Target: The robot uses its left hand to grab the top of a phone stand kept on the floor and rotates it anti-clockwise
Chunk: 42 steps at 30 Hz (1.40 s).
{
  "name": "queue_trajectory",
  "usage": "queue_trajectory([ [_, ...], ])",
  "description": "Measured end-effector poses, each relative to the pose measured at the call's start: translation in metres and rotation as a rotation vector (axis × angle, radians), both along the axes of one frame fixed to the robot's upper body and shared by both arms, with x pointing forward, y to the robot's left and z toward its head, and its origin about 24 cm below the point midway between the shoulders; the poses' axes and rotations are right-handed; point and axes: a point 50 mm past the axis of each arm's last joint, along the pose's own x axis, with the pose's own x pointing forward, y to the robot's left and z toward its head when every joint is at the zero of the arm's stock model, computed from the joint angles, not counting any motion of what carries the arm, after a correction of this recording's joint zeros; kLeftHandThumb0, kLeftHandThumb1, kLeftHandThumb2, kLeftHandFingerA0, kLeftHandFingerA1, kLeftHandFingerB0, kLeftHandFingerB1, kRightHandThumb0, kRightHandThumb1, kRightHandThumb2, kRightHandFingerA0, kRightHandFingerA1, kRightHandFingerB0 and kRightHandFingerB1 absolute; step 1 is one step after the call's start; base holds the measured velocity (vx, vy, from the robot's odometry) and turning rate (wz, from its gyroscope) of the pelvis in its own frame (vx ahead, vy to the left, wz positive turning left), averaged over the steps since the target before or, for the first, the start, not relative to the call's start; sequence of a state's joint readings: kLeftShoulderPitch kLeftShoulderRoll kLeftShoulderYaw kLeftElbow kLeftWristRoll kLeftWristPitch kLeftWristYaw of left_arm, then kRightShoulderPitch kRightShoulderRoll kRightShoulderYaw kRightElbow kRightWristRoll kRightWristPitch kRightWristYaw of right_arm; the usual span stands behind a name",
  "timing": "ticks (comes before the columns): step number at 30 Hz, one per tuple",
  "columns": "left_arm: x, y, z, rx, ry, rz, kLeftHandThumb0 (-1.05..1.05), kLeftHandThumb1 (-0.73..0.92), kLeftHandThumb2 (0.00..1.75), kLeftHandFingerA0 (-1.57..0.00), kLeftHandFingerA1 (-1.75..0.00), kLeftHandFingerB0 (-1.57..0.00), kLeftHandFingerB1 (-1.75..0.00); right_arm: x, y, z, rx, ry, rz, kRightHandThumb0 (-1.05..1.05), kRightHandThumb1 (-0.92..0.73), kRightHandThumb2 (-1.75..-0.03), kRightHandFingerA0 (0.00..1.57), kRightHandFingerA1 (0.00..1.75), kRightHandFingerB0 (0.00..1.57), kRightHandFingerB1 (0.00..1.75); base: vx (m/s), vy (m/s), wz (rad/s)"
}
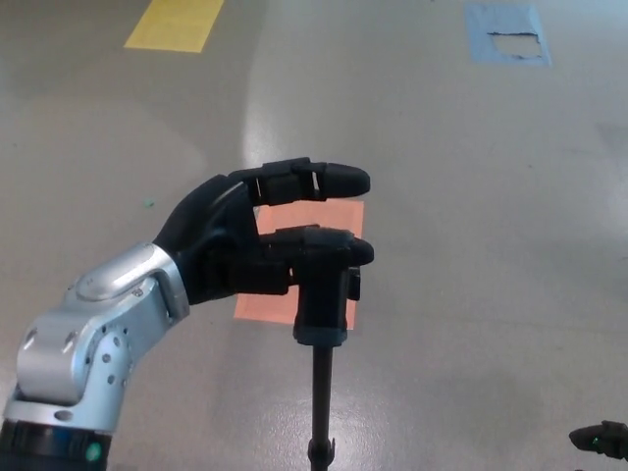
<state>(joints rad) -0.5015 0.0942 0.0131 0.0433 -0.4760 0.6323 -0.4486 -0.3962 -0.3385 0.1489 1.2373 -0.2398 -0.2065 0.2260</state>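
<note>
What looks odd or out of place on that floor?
Nothing looks spilled. The phone stand stands upright with the left hand closed on its top. The blue floor marking has a worn patch; the orange sheet beneath lies flat.

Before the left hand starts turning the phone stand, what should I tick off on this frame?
1. Left hand at the phone stand's top: ok.
2. Lower finger and thumb closed on the top: ok, apparently; contact partly hidden.
3. Upper finger clear above the top: ok.
4. Pole upright: ok.
5. Base on the floor: cannot tell, out of frame.
6. Right hand clear of the stand: ok, at the lower right edge.
</note>
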Motion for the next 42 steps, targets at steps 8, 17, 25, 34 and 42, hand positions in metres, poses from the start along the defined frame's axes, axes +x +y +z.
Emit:
queue_trajectory([
  [8,0.003,0.000,-0.003,-0.061,0.108,-0.025,0.08,0.67,0.57,-0.78,-0.65,-0.66,-0.56,0.004,0.001,0.003,0.000,-0.011,0.004,-0.44,-0.61,-1.06,0.67,0.69,0.06,0.44,0.00,0.000,0.00],
  [17,0.005,0.002,-0.006,-0.107,0.210,-0.048,0.06,0.65,0.58,-0.78,-0.64,-0.71,-0.56,0.008,0.002,0.006,0.000,-0.022,0.008,-0.44,-0.61,-1.06,0.66,0.69,0.05,0.43,0.00,0.000,0.00],
  [25,0.005,0.004,-0.008,-0.145,0.293,-0.068,0.07,0.66,0.59,-0.73,-0.63,-0.70,-0.56,0.014,0.003,0.010,-0.001,-0.036,0.016,-0.44,-0.62,-1.06,0.67,0.69,0.05,0.44,0.00,0.000,0.00],
  [34,0.001,0.007,-0.012,-0.185,0.374,-0.080,-0.17,0.59,0.57,-0.47,-0.48,-0.43,-0.40,0.016,0.004,0.011,-0.003,-0.027,0.024,-0.45,-0.61,-1.06,0.67,0.69,0.05,0.44,0.00,0.000,0.00],
  [42,-0.010,0.004,-0.022,-0.175,0.350,-0.104,-0.74,0.50,0.84,0.00,-0.25,0.00,-0.09,0.016,0.003,0.011,-0.004,-0.012,0.023,-0.44,-0.61,-1.05,0.67,0.69,0.05,0.44,0.00,0.000,0.00],
])
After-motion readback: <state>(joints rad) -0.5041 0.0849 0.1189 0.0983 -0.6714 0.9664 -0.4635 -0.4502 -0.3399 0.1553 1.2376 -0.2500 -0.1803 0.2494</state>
